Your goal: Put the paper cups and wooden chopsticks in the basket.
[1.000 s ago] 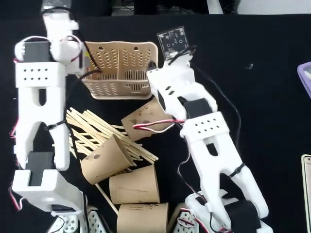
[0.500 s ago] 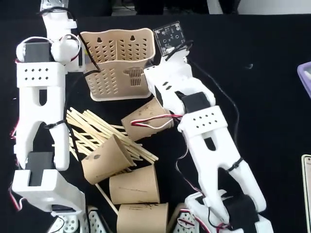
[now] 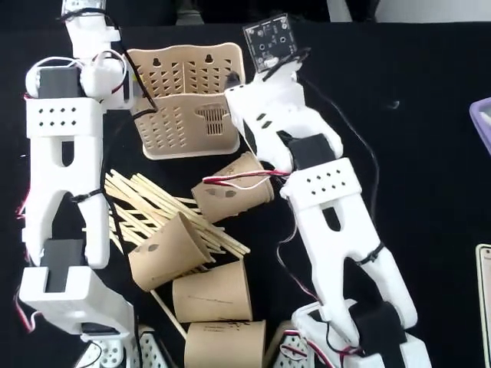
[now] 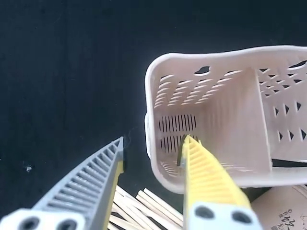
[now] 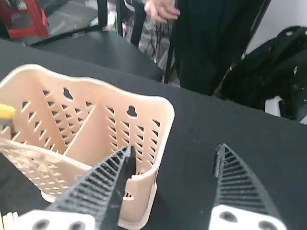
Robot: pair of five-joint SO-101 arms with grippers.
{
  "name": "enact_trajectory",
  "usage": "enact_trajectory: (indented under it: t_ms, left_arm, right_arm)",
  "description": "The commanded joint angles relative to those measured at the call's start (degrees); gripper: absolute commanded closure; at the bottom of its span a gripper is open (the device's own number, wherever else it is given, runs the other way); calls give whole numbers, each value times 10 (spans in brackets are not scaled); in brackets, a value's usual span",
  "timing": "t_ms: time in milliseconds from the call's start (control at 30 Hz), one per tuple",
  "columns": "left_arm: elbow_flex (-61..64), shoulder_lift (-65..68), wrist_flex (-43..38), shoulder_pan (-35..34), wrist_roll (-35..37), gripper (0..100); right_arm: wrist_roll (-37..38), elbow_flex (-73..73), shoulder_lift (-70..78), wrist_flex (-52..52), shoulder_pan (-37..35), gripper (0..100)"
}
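The tan slotted basket (image 3: 188, 100) stands nearly upright at the back of the black table. My left gripper (image 3: 136, 88) is open and straddles the basket's left wall: in the left wrist view (image 4: 152, 141) the yellow finger is inside the basket (image 4: 225, 120) and the grey finger is outside. My right gripper (image 3: 234, 88) is open astride the opposite wall (image 5: 158, 129), one black finger inside and one outside (image 5: 173, 149). Several brown paper cups lie on their sides nearer the front (image 3: 230, 188) (image 3: 165, 249) (image 3: 213, 291). A loose pile of wooden chopsticks (image 3: 149, 203) lies under and beside them.
A purple object (image 3: 482, 123) and a pale card (image 3: 483, 291) sit at the table's right edge. Open black tabletop stretches right of the right arm. Past the table's far edge, the right wrist view shows a dark bag (image 5: 268, 72) and chair legs.
The basket has tilted and its rim has shifted toward the back. The right arm has moved back with it; the left arm has hardly moved.
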Motion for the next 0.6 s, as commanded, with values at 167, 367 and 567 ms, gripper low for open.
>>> enact_trajectory:
  t_ms: [167,367,567]
  left_arm:
    - [-21,9,-9,-7,-4,798]
    - [4,16,-12,-5,-4,814]
    - [7,16,-12,-7,-5,954]
  right_arm:
    - [-4,-57,71,-30,3,730]
    - [-4,-71,153,-48,3,730]
    - [-4,-66,156,-3,5,985]
